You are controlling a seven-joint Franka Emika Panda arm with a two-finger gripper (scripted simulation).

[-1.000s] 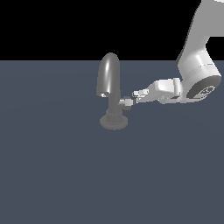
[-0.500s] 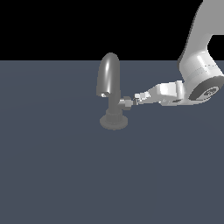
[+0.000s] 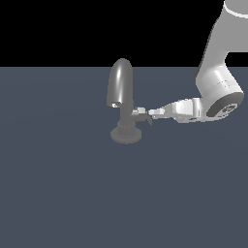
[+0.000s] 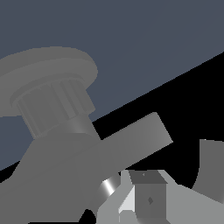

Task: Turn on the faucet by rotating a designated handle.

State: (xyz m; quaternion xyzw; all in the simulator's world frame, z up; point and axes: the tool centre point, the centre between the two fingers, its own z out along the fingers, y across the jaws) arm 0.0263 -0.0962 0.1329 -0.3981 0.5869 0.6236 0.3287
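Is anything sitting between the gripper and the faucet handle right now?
Nothing visible does. In the exterior view the gripper reaches in from that view's right and its tips are right at the handle on the faucet, with no other object between them.

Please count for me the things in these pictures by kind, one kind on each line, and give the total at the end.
Faucet, with its handle: 1
Robot arm, with its gripper: 1
Dark blue-grey floor surface: 1
Total: 3
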